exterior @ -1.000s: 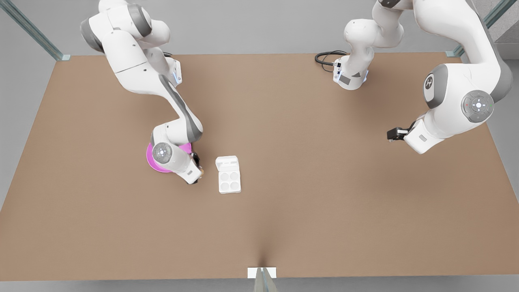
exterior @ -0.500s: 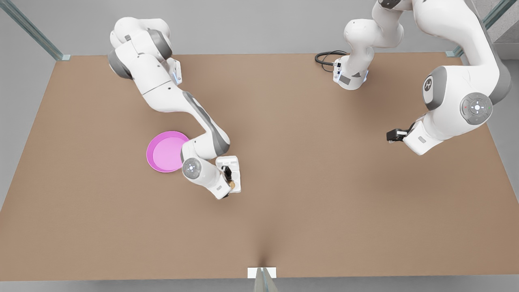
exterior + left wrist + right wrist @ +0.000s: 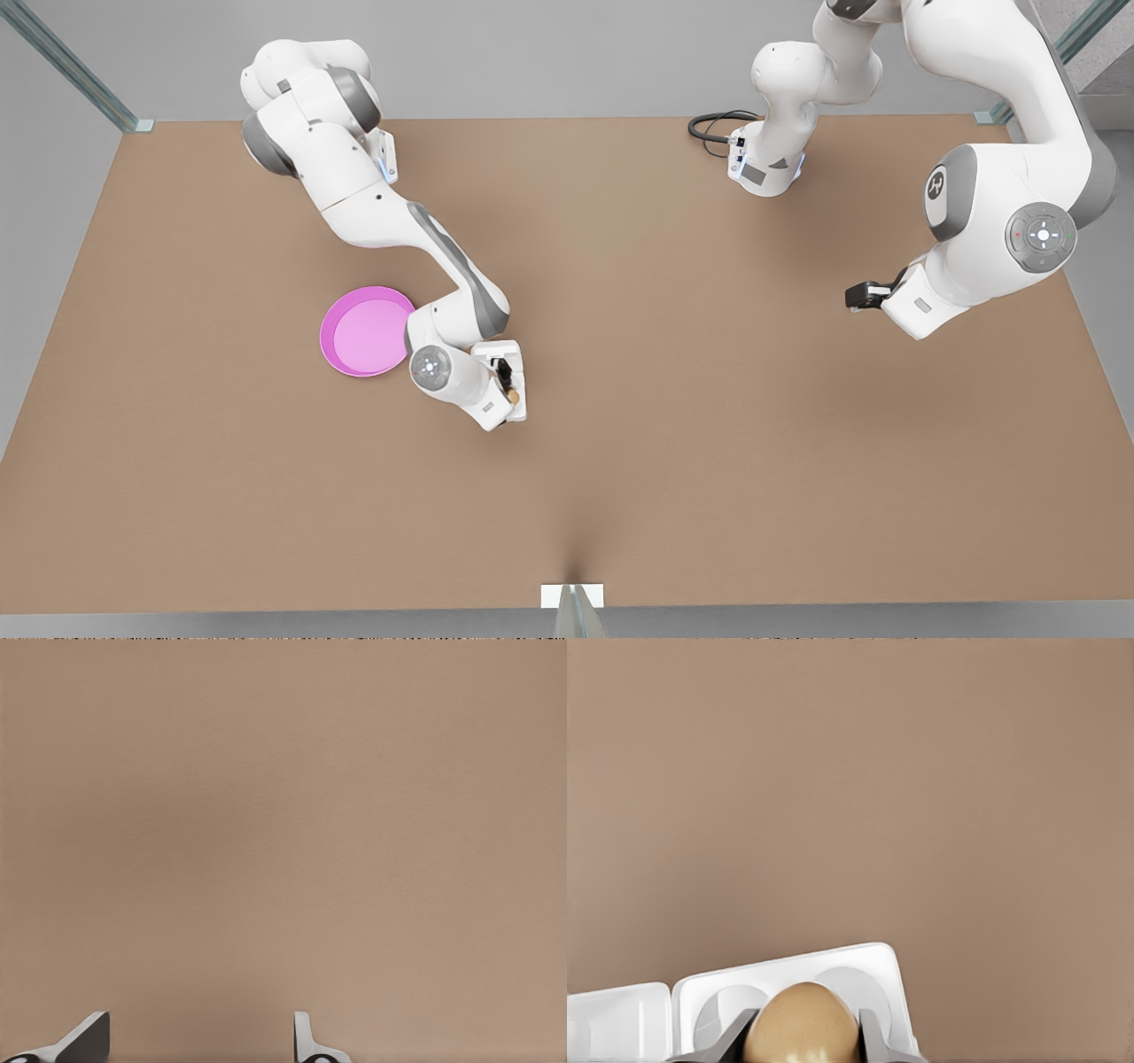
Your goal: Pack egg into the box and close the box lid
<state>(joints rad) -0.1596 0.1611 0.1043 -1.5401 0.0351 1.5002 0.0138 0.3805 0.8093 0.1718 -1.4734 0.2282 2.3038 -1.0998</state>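
In the front view, the brown bench (image 3: 620, 443) carries a round pink plate (image 3: 363, 337) toward the front view's left, well in from every edge. Just beside the plate, on the side toward the bench's middle, lies the white box (image 3: 518, 390), largely covered by the wrist of the arm reaching over it. The box lid (image 3: 505, 349) lies open and flat at the box's far end, toward the bench's back edge. The right gripper (image 3: 508, 390) hangs directly above the box with the tan egg (image 3: 511, 396) clamped between its dark fingers. The other arm waits near the bench's edge at the front view's right, its left gripper (image 3: 856, 295) held well above the surface and far from the box; this view does not tell how wide its fingers stand.

In the left wrist view, the two fingertips of the left gripper (image 3: 190, 1041) stand well apart with nothing between them, over bare bench (image 3: 283, 815).

In the right wrist view, the egg (image 3: 803, 1020) sits between the fingers (image 3: 873, 1036) of the right gripper (image 3: 803, 1045), both pressed against its sides. Below it lies the box (image 3: 877, 967) with its round cups showing around the egg, and whether the egg touches a cup cannot be told. The box lid (image 3: 620, 1019) lies open beside the box.
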